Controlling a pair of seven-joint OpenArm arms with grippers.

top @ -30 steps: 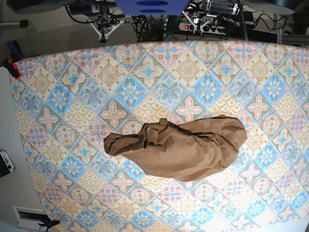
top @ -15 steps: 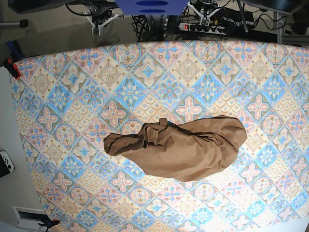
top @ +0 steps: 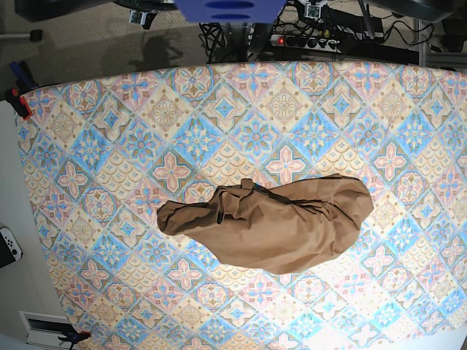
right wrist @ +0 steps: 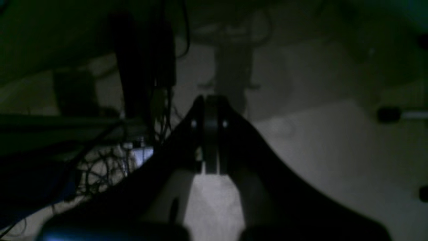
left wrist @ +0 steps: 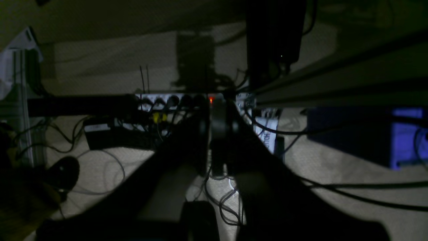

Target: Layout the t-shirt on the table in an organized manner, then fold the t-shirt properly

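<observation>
The tan-brown t-shirt (top: 270, 226) lies crumpled in a heap on the table (top: 109, 146), right of centre and toward the front. It shows in neither wrist view. My left gripper (left wrist: 217, 134) is shut and empty, held over the floor and cables behind the table. My right gripper (right wrist: 210, 134) is shut and empty, also over the floor beyond the table's far edge. In the base view only small bits of the two arms show at the top edge, far from the shirt.
A power strip (top: 281, 40) with a red light and tangled cables lies on the floor behind the table; it also shows in the left wrist view (left wrist: 210, 99). A red clamp (top: 18, 102) grips the table's left edge. A white controller (top: 9, 246) sits off the left side.
Both arms have drawn back toward the top edge of the base view and are nearly out of it. The t-shirt has not moved.
</observation>
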